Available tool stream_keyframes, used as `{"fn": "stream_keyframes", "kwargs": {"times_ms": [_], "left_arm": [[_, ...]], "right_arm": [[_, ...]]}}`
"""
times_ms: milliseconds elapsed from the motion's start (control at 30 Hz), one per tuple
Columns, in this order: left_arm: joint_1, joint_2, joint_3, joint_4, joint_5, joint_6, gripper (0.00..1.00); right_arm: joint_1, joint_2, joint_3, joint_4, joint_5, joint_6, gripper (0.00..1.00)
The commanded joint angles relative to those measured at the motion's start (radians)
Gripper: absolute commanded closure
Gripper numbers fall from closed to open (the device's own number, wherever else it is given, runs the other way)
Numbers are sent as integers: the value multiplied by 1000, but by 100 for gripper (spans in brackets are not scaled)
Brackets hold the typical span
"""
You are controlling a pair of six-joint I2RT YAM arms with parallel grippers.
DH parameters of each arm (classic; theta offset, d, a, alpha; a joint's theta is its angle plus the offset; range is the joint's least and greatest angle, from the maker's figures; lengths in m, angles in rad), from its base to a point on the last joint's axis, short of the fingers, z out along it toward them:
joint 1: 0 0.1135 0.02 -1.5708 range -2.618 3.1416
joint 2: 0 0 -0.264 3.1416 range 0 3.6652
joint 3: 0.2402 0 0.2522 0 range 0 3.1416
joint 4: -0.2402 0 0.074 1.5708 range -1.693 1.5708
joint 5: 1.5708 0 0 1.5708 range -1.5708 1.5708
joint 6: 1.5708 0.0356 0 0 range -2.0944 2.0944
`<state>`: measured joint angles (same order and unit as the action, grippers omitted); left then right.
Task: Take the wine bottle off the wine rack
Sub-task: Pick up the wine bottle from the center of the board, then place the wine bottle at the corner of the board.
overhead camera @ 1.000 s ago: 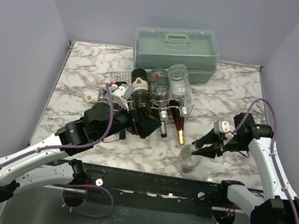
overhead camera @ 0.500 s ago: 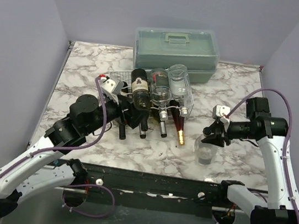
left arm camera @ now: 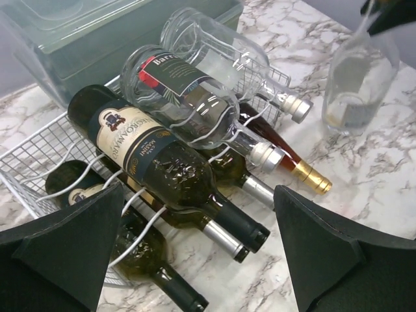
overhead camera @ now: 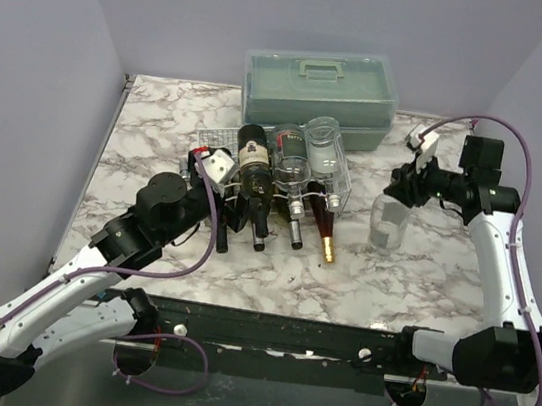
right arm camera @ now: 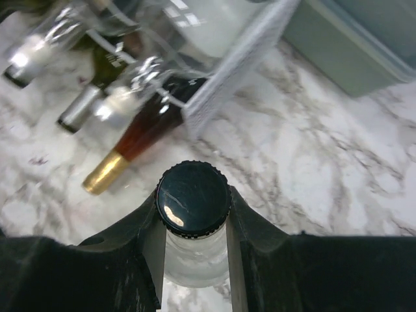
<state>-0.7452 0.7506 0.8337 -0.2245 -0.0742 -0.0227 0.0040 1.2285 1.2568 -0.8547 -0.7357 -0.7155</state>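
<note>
The white wire wine rack (overhead camera: 341, 187) (left arm camera: 36, 159) holds several bottles lying necks toward me. A dark wine bottle (overhead camera: 253, 172) (left arm camera: 162, 169) with a cream label lies on top, beside two clear bottles (left arm camera: 195, 97). My left gripper (overhead camera: 227, 209) (left arm camera: 195, 253) hangs open just in front of the dark necks, touching nothing. To the right of the rack, my right gripper (overhead camera: 404, 186) (right arm camera: 194, 257) is shut on the neck of an upright clear bottle (overhead camera: 386, 227) (right arm camera: 194, 198) with a black cap, held over the table.
A grey-green plastic case (overhead camera: 320, 87) with a handle stands behind the rack. An amber bottle with a gold cap (overhead camera: 326, 229) (right arm camera: 133, 146) sticks out of the rack's lower right. Purple walls close in the marble table (overhead camera: 151, 126) on three sides.
My right gripper has carried the clear bottle from near the front edge back and to the right. My left gripper has shifted left along the front of the rack, still open.
</note>
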Motion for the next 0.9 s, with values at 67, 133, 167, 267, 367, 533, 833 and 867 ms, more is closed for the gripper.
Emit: {"fn": "stream_keyframes", "kwargs": {"times_ms": [67,133,167,267,367,533,833,867], "left_arm": [[5,-13,-32,3,-77,89,1],[6,-19,-38,5,-95,87,1],[5,-19,-38,5,-96,87,1],[5,-15,-34,2,-93,92,1],[6,-16,-33,-3,-102,93,1],[9,-23,-33,-4,-117,93,1],[11,-29,-36,-3,-128,92,1],[12,-25,-36,-4,-128,92,1]], "right_arm": [[-95,87,80,508,133,313,97],[-118,120,92,580,159,369,99],[-126,138,100,614,178,394,100],[-133,194,125,706,231,448,100],[-133,257,144,799,269,491,100],[-134,356,176,943,372,567,100],[-132,497,269,1048,514,597,100],[-133,516,286,1054,518,600,100]]}}
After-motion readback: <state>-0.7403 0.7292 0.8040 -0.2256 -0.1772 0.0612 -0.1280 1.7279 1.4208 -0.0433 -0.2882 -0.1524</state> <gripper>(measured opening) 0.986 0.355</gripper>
